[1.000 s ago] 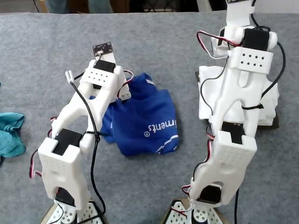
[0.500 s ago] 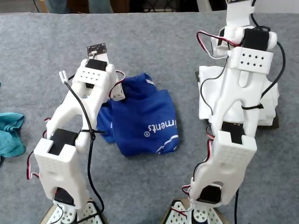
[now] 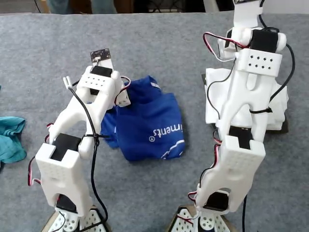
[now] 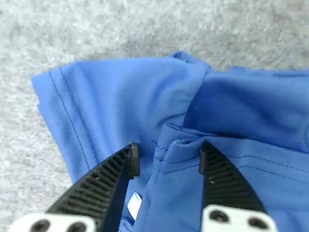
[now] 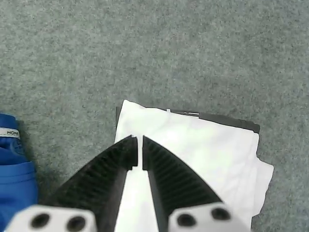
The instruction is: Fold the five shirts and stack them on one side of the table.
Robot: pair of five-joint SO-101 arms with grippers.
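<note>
A crumpled blue shirt [image 3: 149, 125] with white print lies mid-table. My left gripper [image 4: 166, 159] hovers open just over a folded seam of the blue shirt [image 4: 145, 96], one finger on either side of the ridge, gripping nothing. In the high view the left arm's wrist [image 3: 99, 82] sits over the shirt's left edge. A folded white shirt [image 3: 212, 101] rests on a dark one [image 3: 282, 126] at the right. My right gripper [image 5: 137, 145] is shut and empty above the white shirt [image 5: 193, 145]. The right arm [image 3: 251, 67] covers much of that stack.
A bunched teal shirt [image 3: 10, 137] lies at the table's left edge. Grey carpet-like cloth [image 3: 159, 43] covers the table, with bare room at the back and in front of the blue shirt. Both arm bases stand at the near edge.
The left arm's wrist has shifted a little to the left over the blue shirt's edge. The right arm and the shirts have not moved.
</note>
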